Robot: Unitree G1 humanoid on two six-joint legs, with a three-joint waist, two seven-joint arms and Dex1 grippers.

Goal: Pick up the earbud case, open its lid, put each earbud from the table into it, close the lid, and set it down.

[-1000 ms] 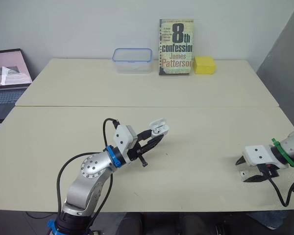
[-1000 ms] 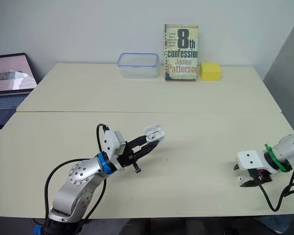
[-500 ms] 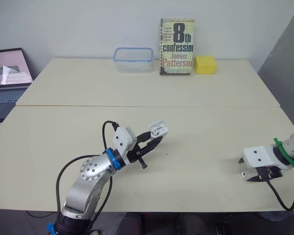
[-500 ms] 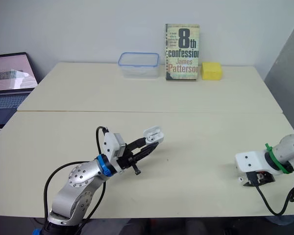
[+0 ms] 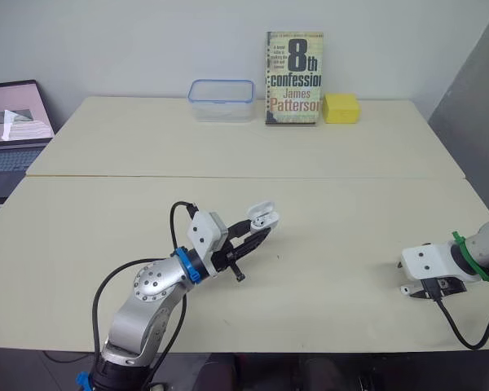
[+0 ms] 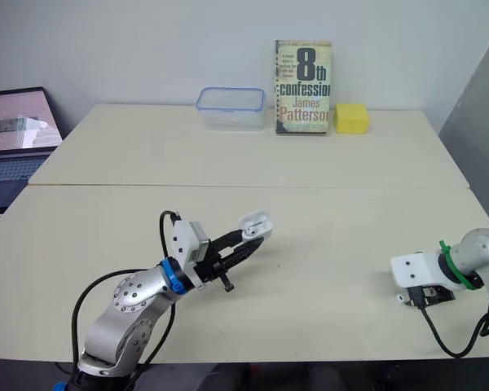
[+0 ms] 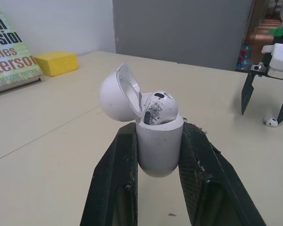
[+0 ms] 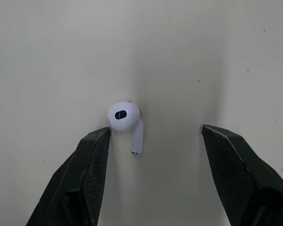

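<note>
The white earbud case (image 5: pixel 263 217) has its lid open and one earbud (image 7: pixel 158 106) seated inside. My left gripper (image 5: pixel 257 229) is shut on it and holds it just above the middle of the table (image 5: pixel 326 236). The second earbud (image 8: pixel 126 120) lies on the table near the right front edge. My right gripper (image 8: pixel 155 129) is open, pointing down over that earbud, with one finger on each side. The nearer finger (image 8: pixel 92 155) almost touches the earbud's head. The left wrist view shows the right gripper (image 7: pixel 266 101) and the loose earbud (image 7: pixel 270 122) beneath it.
Along the far edge stand a clear plastic container (image 5: pixel 221 99), an upright book (image 5: pixel 293 77) and a yellow sponge (image 5: pixel 341 107). A laptop (image 5: pixel 12 122) sits off the table's left side. The table's right edge and front edge run close to the right gripper.
My right gripper has shifted and turned a little over the loose earbud, its fingers now tucked under the wrist. The left gripper and the case have stayed put.
</note>
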